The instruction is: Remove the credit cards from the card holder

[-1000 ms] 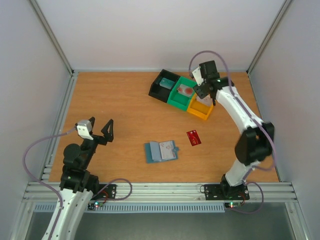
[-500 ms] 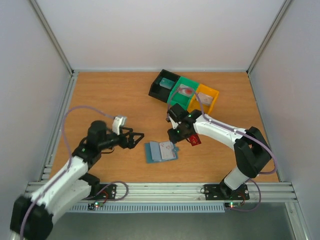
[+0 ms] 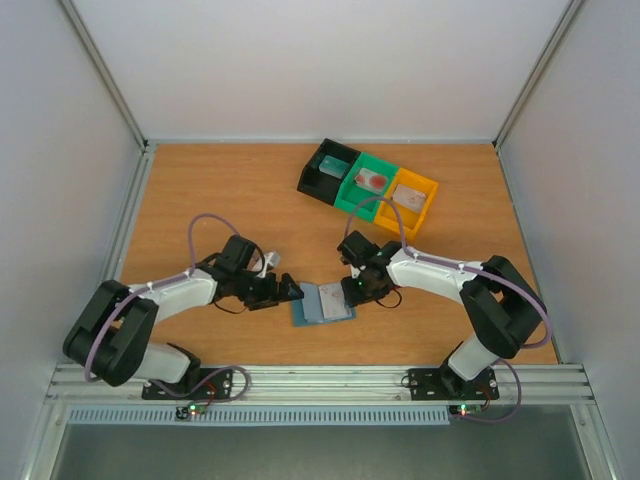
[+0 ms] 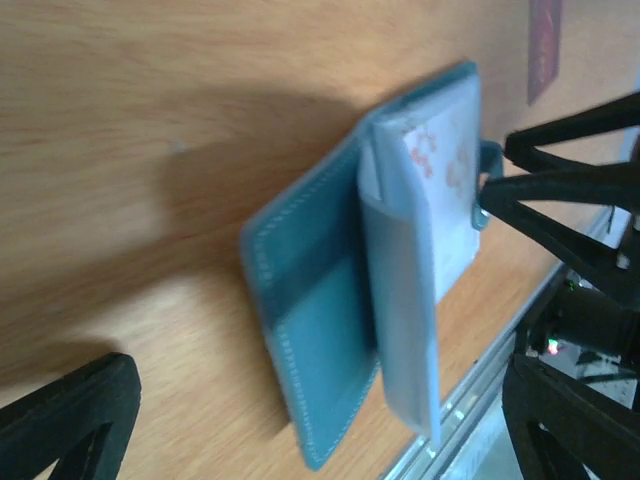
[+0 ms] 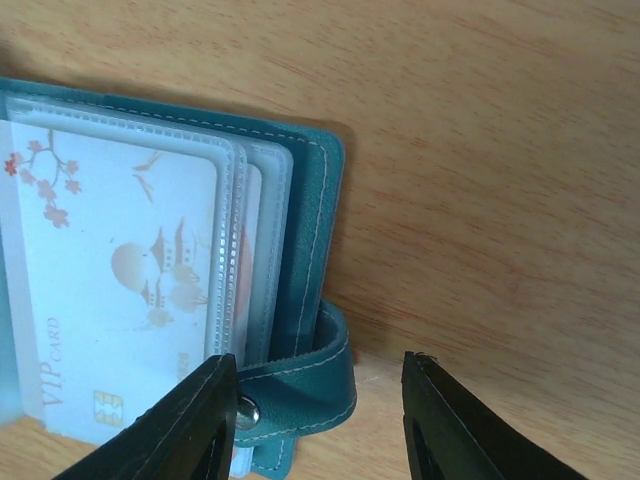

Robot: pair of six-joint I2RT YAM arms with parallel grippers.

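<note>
While the card holder (image 3: 323,303) lies open and flat on the table (image 3: 220,200), centre and toward the near edge, the two arms flank it. The left gripper (image 3: 287,292) is at its left edge and the right gripper (image 3: 352,291) at its right edge.

- Holder's long axis runs left-right, straight from one gripper to the other.
- Left gripper: jaws spread wide, holding nothing, with the holder just ahead of the gap.
- Right gripper: jaws partly spread, straddling the closing tab (image 5: 300,385). One finger touches the snap; no pinch visible.
- Pale VIP card (image 5: 110,280) sits in the top clear sleeve, just left of the right gripper.
- Dark red card (image 4: 545,50) is already out, on the table right of the holder.

Judgement: the right arm is nearer the sleeved card. I cannot tell which sleeve edge is open.
</note>
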